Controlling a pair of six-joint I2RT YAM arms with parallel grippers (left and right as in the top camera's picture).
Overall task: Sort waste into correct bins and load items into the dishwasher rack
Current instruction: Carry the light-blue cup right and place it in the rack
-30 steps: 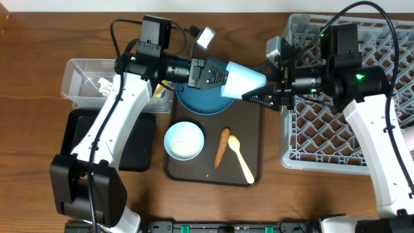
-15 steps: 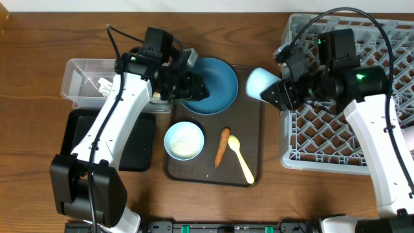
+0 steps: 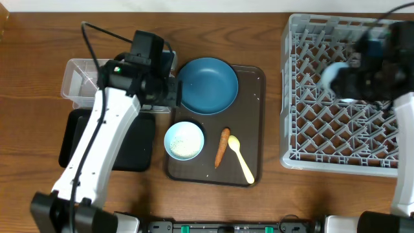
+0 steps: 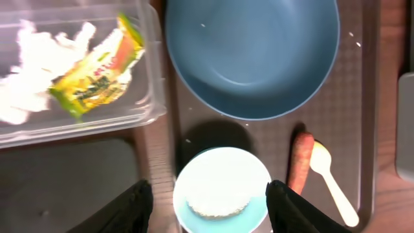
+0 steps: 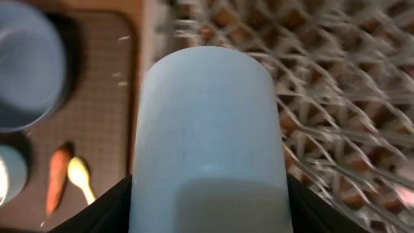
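My right gripper (image 5: 208,213) is shut on the light blue cup (image 5: 207,129) and holds it over the grey dishwasher rack (image 3: 304,152); in the overhead view the cup (image 3: 336,76) is blurred. My left gripper (image 4: 207,204) is open and empty above the gap between the clear tub and the dark blue plate. The dark blue plate (image 3: 207,85), bowl (image 3: 184,140), orange carrot (image 3: 222,147) and pale yellow spoon (image 3: 240,158) lie on the brown tray (image 3: 255,123). The clear tub (image 4: 84,116) holds white paper scraps (image 4: 26,84) and the yellow-green wrapper (image 4: 97,71).
The black tray (image 3: 132,149) lies at the left, below the clear tub (image 3: 76,81) and partly under my left arm. A few rice grains are scattered on the brown tray. The pink-white cup is only partly in view.
The left gripper let go of the light blue cup and drew back to the left. The right gripper took the cup and carried it right, over the rack.
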